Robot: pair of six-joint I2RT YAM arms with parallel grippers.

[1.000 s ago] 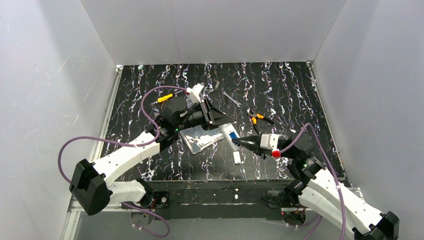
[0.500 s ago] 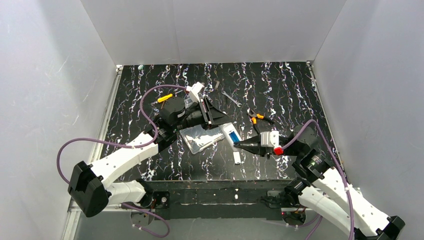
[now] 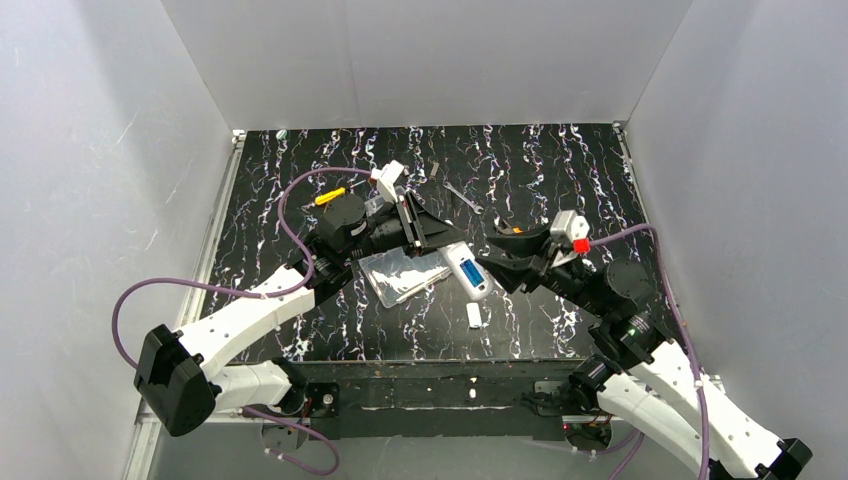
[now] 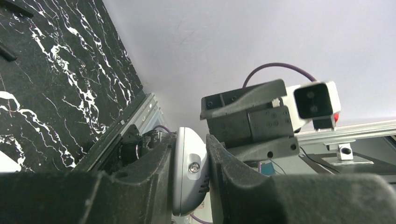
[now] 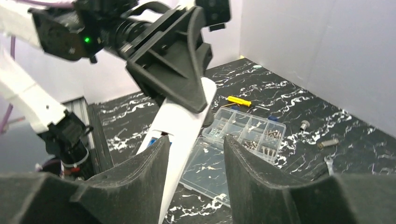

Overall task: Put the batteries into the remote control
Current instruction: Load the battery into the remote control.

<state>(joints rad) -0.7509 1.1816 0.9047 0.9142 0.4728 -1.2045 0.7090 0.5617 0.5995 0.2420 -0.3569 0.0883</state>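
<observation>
The white remote control (image 3: 470,275) hangs tilted over the table, with my left gripper (image 3: 440,243) shut on its upper end. In the left wrist view its grey end (image 4: 189,170) is pinched between the fingers (image 4: 149,177). Blue of the batteries (image 3: 468,268) shows in the recess on its back, and a blue edge (image 5: 150,141) shows in the right wrist view. My right gripper (image 3: 490,265) is open just right of the remote. The remote (image 5: 184,130) runs down between its open fingers (image 5: 238,163), close to the left one.
A clear compartment box (image 3: 403,275) with screws (image 5: 243,130) lies open under the remote. A tiny white cover piece (image 3: 474,316) lies near the front. Orange-handled pliers (image 3: 518,232) sit behind my right gripper; a yellow-handled screwdriver (image 3: 330,196) and a metal bar (image 3: 462,196) lie farther back.
My right gripper has opened, risen and swung back, just right of the remote. The left gripper has kept its hold, and the remote has shifted slightly.
</observation>
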